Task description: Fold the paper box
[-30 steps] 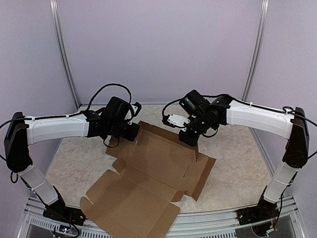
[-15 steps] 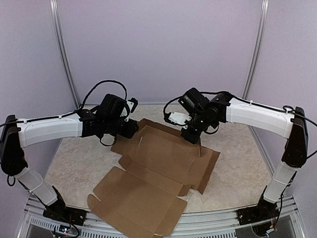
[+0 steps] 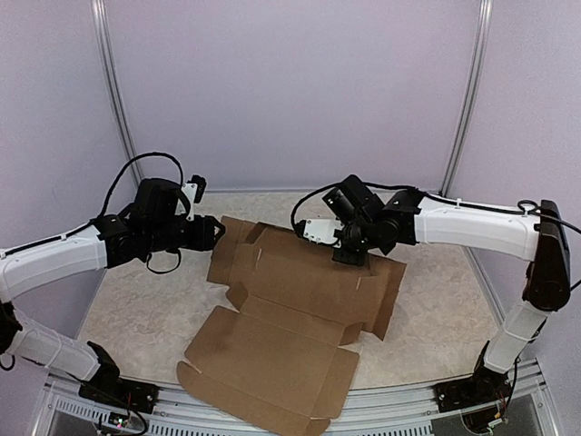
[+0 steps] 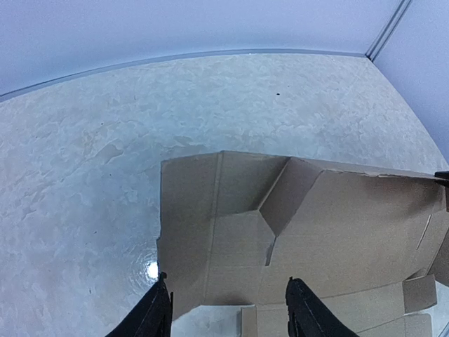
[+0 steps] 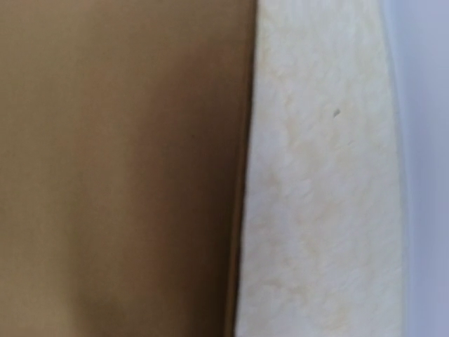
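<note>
The paper box [image 3: 289,338] is partly folded over my bench [image 3: 136,300], from the near edge back to the middle, its far part held up. Beside its far-left flap my left claw [image 3: 214,232] hangs with jaws apart, gripping nothing. At its far edge my right claw [image 3: 350,257] is closed on the raised cardboard, well above the bench.
</note>
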`<state>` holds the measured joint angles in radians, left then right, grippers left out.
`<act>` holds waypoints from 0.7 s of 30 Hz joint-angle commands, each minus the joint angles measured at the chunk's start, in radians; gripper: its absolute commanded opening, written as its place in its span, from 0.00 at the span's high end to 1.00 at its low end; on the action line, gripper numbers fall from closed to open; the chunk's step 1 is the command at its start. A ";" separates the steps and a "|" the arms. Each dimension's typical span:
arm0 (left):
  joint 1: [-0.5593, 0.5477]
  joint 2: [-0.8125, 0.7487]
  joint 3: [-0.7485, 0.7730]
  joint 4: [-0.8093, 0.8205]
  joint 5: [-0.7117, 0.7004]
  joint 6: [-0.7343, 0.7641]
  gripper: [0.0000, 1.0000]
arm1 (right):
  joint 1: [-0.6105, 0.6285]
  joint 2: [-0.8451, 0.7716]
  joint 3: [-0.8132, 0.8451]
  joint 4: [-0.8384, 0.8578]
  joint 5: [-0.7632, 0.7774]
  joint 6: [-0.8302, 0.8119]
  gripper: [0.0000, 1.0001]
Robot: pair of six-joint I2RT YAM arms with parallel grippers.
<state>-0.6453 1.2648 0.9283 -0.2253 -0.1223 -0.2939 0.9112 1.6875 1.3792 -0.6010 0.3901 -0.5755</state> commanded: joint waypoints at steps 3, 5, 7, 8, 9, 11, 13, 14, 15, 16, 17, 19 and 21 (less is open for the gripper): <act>0.070 -0.111 -0.111 0.109 0.053 -0.101 0.47 | 0.019 -0.068 -0.073 0.167 0.060 -0.231 1.00; 0.092 -0.129 -0.130 0.120 0.068 -0.114 0.48 | 0.018 -0.090 -0.108 0.223 0.063 -0.285 1.00; 0.107 -0.135 -0.149 0.132 0.085 -0.123 0.49 | 0.019 -0.110 -0.136 0.275 0.064 -0.327 1.00; 0.111 -0.138 -0.161 0.140 0.088 -0.127 0.49 | 0.019 -0.118 -0.147 0.299 0.070 -0.336 1.00; 0.113 -0.141 -0.172 0.150 0.089 -0.131 0.49 | 0.018 -0.126 -0.156 0.320 0.075 -0.343 1.00; 0.120 -0.150 -0.195 0.170 0.082 -0.146 0.49 | 0.020 -0.146 -0.184 0.366 0.077 -0.362 1.00; 0.131 -0.165 -0.217 0.187 0.082 -0.166 0.50 | 0.020 -0.167 -0.218 0.416 0.075 -0.380 1.00; 0.142 -0.169 -0.226 0.195 0.086 -0.174 0.51 | 0.022 -0.176 -0.239 0.435 0.074 -0.390 1.00; 0.150 -0.179 -0.235 0.205 0.088 -0.181 0.51 | 0.025 -0.185 -0.259 0.465 0.078 -0.401 1.00; 0.156 -0.185 -0.245 0.214 0.091 -0.186 0.52 | 0.029 -0.193 -0.280 0.496 0.082 -0.409 1.00; 0.164 -0.192 -0.255 0.216 0.093 -0.192 0.52 | 0.031 -0.199 -0.300 0.525 0.090 -0.415 1.00; 0.179 -0.209 -0.273 0.250 0.101 -0.200 0.54 | 0.037 -0.216 -0.351 0.611 0.104 -0.429 1.00; 0.195 -0.220 -0.291 0.271 0.113 -0.208 0.55 | 0.043 -0.227 -0.393 0.676 0.116 -0.436 1.00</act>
<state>-0.4789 1.0786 0.6678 -0.0303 -0.0353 -0.4698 0.9306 1.5002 1.0630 -0.1143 0.4690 -0.9680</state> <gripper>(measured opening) 0.463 0.005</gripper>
